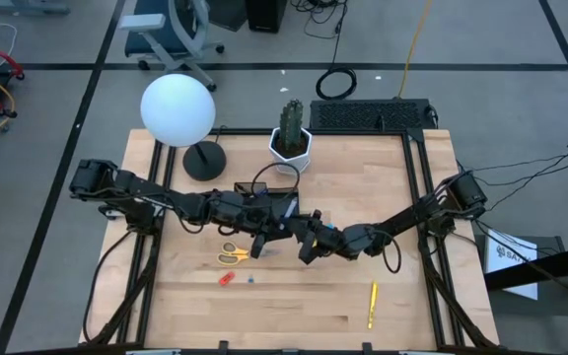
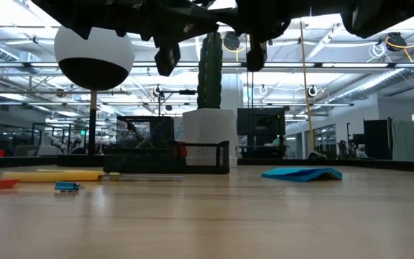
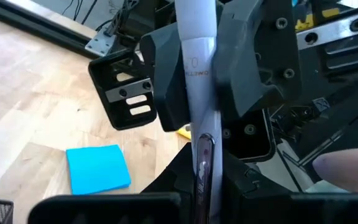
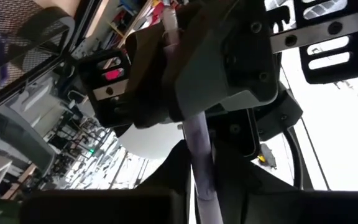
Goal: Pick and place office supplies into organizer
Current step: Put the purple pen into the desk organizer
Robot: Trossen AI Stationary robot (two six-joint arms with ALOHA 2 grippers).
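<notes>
- The left tool (image 3: pixel 204 180) was pressed shut on a pale purple pen (image 3: pixel 194 74), and the right tool (image 4: pixel 197 186) pinched that same pen, both held up over the worktop (image 1: pixel 294 306).
- If one tool pulled early, the pen could slip and drop beside the black tray (image 2: pixel 171 152).
- Only the left wrist view showed the blue note pad (image 3: pixel 98 169) lying flat below.
- Only the high view showed the scissors (image 1: pixel 233 254) and the yellow pen (image 1: pixel 372 304) waiting, well apart.

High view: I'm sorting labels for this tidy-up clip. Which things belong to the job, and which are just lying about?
Job: pale pen, scissors, sticky pad, yellow pen, red piece, organizer.

Lying about: lamp, cactus, keyboard.
</notes>
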